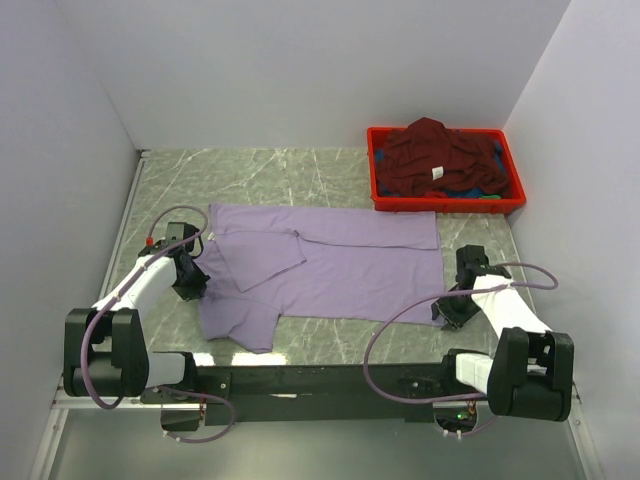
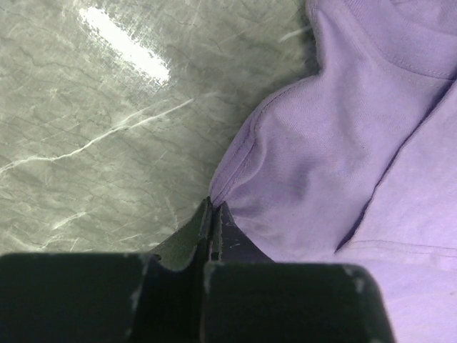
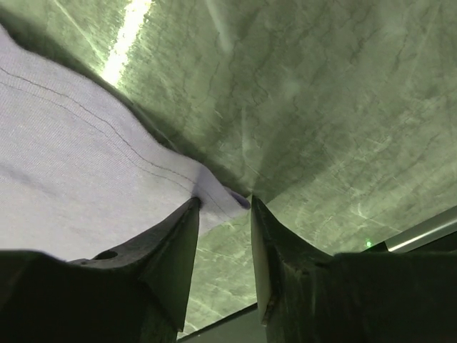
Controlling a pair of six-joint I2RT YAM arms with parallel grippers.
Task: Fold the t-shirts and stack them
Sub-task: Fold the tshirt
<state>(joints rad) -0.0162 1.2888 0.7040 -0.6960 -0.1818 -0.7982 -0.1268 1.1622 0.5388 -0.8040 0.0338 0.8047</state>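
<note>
A lavender t-shirt (image 1: pixel 340 270) lies spread flat on the marble table, one sleeve folded onto its body. My left gripper (image 1: pixel 195 280) sits at its left edge; in the left wrist view the jaws (image 2: pixel 214 206) are shut on the shoulder of the shirt (image 2: pixel 343 143). At the near right corner is my right gripper (image 1: pixel 447 305). In the right wrist view it (image 3: pixel 223 202) stands open, the corner of the shirt (image 3: pixel 71 179) lying between its fingertips. A maroon t-shirt (image 1: pixel 425 155) with a small white label is heaped in the crate.
The red plastic crate (image 1: pixel 450 206) stands at the back right, with bits of blue cloth (image 1: pixel 465 187) and green cloth (image 1: pixel 490 196) under the maroon shirt. White walls close in the table (image 1: pixel 260 175) on the left, back and right. A metal rail runs along the near edge.
</note>
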